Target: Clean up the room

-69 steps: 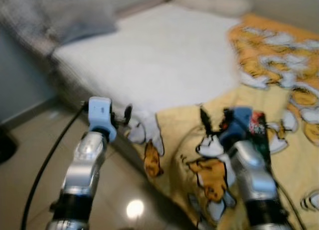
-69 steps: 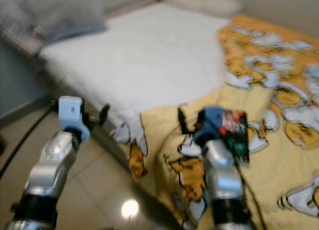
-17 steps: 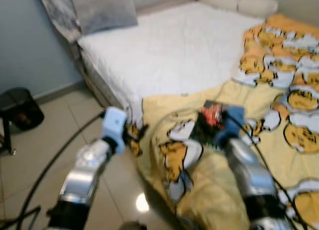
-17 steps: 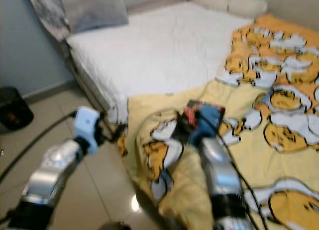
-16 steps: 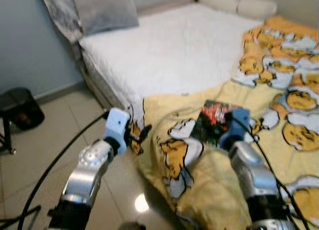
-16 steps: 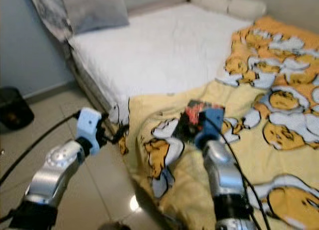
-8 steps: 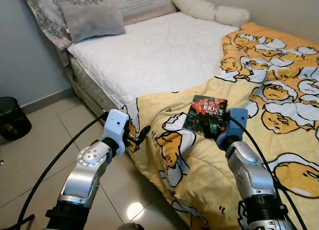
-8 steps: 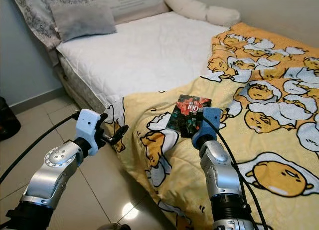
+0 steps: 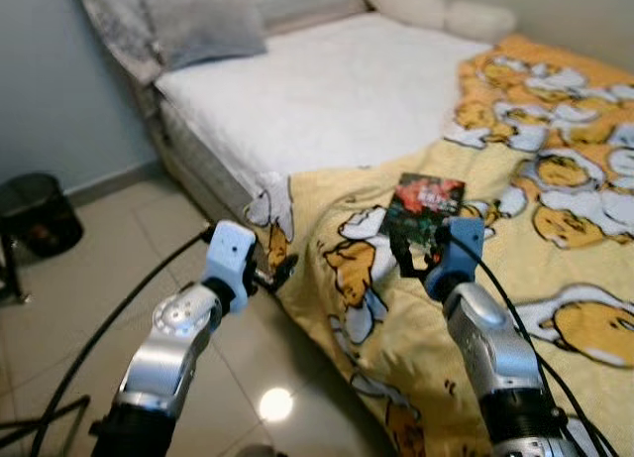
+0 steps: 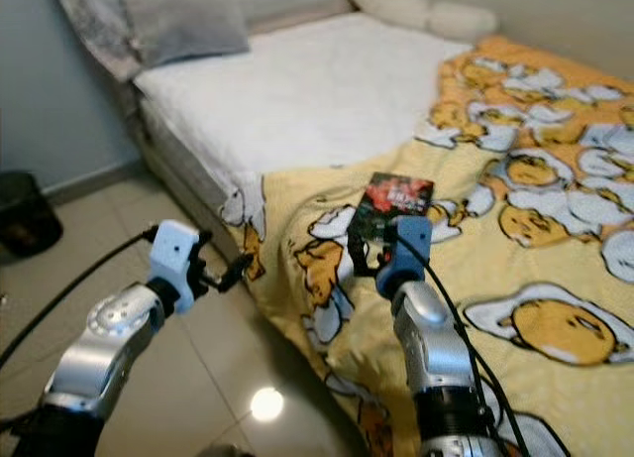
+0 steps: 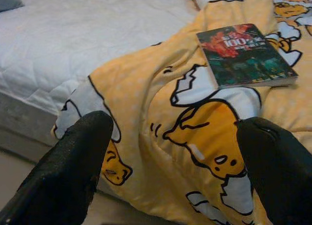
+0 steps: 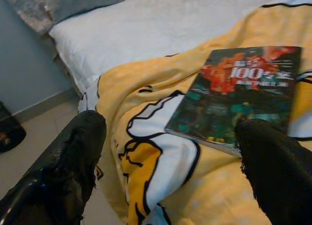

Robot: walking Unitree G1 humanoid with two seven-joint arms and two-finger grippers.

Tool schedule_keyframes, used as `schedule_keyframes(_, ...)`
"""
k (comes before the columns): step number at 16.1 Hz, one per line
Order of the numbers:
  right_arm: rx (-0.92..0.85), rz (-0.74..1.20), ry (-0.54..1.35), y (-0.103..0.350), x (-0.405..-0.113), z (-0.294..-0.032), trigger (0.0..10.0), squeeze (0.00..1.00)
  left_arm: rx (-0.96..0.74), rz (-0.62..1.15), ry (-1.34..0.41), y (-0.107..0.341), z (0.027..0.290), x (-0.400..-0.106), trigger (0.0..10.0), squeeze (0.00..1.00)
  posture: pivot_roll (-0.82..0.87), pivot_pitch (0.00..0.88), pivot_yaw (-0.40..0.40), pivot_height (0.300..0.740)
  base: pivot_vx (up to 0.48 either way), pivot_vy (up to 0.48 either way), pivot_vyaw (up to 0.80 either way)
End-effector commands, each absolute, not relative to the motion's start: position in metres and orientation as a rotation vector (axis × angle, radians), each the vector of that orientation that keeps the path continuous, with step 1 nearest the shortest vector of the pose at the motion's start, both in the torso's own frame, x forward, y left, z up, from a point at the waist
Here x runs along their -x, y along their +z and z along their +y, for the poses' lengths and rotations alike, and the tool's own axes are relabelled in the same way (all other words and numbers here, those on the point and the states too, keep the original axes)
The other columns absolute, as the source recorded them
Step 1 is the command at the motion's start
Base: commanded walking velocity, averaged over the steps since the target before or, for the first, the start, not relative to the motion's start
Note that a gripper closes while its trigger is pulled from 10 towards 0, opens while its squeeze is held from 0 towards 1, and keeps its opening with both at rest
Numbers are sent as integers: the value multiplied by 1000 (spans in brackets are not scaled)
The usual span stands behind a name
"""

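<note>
Where the yellow blanket [image 9: 555, 269] drapes over the near corner of the bed [image 9: 327, 100], a book [image 9: 426, 207] with a dark red-and-green cover lies flat on it, face up, close to the blanket's folded edge. White numerals "100" can be read on its cover in my right wrist view. My right tool [image 12: 165, 152] hangs just short of the book's near edge, its two black fingers [image 12: 278, 156] spread wide with the book's near corner showing in the gap between them; the fingers grip nothing. From the head views, the right arm reaches forward over the blanket with its blue wrist block just in front of the book.

My left tool [image 11: 170, 152] is also spread open and holding nothing. It points at the blanket's hanging corner, with the book beyond and to one side of it. In the head views the left arm is out over the floor [image 9: 89, 308] beside the bed, its fingers near the drooping edge of the blanket, and a black cable [image 9: 109, 328] trails back from the wrist.

The blanket is printed with cartoon egg-yolk figures in orange, white and black, and covers the right part of the bed. To its left, the white quilted mattress is bare. A grey pillow [image 9: 203, 26] sits at the head, with a patterned cushion [image 9: 109, 21] behind it and a white bolster [image 9: 436, 11] along the far wall. On the tiled floor to the left stands a dark wastebasket [image 9: 35, 214] against the blue-grey wall.
</note>
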State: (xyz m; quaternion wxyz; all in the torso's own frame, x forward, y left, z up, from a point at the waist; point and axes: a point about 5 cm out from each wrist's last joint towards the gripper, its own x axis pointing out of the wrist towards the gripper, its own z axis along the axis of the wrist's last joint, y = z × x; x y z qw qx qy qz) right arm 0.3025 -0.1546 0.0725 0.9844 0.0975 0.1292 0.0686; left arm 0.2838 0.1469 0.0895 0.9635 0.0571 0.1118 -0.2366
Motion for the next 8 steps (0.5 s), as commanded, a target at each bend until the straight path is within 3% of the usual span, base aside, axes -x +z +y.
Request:
schedule_keyframes(1, -183, 248, 127, 77, -304, -158, 10000, 0, -122, 221, -476, 93, 146, -287, 10000, 0, 17, 0, 45, 740, 0, 0, 0)
schedule_keyframes(8, -188, 241, 136, 78, -304, -155, 10000, 0, -113, 213, -457, 95, 148, -288, 10000, 0, 18, 0, 47, 740, 34, 0, 0)
